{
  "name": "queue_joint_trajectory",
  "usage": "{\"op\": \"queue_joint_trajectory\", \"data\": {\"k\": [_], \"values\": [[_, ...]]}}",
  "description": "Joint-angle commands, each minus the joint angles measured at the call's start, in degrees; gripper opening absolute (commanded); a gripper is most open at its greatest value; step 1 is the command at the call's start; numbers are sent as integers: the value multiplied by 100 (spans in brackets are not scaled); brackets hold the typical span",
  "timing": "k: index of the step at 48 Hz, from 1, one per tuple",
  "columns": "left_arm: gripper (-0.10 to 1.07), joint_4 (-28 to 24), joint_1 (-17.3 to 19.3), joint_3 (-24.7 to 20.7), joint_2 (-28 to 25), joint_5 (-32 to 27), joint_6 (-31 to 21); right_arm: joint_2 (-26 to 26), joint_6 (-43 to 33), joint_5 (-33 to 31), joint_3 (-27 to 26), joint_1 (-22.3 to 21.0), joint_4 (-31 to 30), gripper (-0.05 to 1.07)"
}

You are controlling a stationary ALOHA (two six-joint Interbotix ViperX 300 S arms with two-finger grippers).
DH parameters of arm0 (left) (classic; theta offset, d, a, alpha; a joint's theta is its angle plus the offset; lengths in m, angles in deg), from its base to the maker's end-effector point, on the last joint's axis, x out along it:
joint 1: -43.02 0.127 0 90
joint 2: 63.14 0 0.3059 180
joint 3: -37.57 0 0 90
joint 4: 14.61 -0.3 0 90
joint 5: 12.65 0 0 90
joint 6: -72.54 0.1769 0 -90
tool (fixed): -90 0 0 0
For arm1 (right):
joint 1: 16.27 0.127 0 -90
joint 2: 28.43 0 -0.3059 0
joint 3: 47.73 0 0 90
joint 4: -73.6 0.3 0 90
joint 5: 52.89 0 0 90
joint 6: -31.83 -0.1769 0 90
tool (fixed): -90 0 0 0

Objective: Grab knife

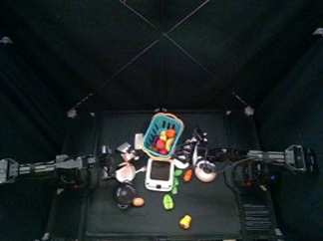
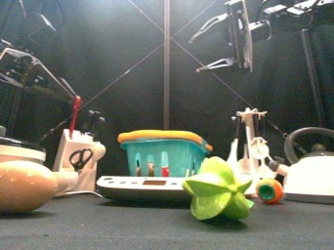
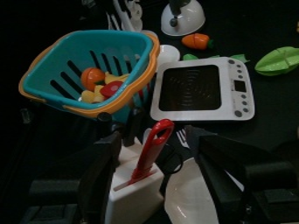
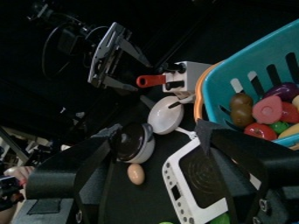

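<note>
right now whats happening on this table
The left gripper hangs open just above the white knife block, lined up with the red-handled knife standing in it; nothing is gripped yet. The right gripper waits open across the table. The teal basket and the kitchen scale sit beside the block.

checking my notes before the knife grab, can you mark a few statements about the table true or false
1. The red-handled knife stands in a white knife block. True.
2. The teal basket is empty. False: it holds colourful toy food.
3. Both grippers are open. True: the left gripper and right gripper both have their jaws spread.
4. The left gripper is already shut on the knife. False: its jaws stand apart around the block, with nothing gripped.
5. The white kitchen scale lies beside the basket. True.
6. The green star-shaped toy sits inside the basket. False: it lies on the table in front of the scale.
</note>
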Motion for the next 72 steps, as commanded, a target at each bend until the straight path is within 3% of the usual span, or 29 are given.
{"op": "queue_joint_trajectory", "data": {"k": [1,16,38,52,64,72], "values": [[93,0,-79,-70,-79,62,18,-35,18,9,-62,-26,-18,98],[74,-9,44,-9,-220,149,26,44,18,18,-62,-35,-18,98],[70,-308,299,26,-272,448,79,70,18,9,-88,-105,-18,98],[56,-352,369,26,-272,457,79,70,18,9,-79,-149,-18,98],[58,-352,396,18,-272,448,88,70,18,9,-62,-167,-18,98],[70,-439,396,-88,-272,431,141,70,18,9,-53,-158,-18,98]]}}
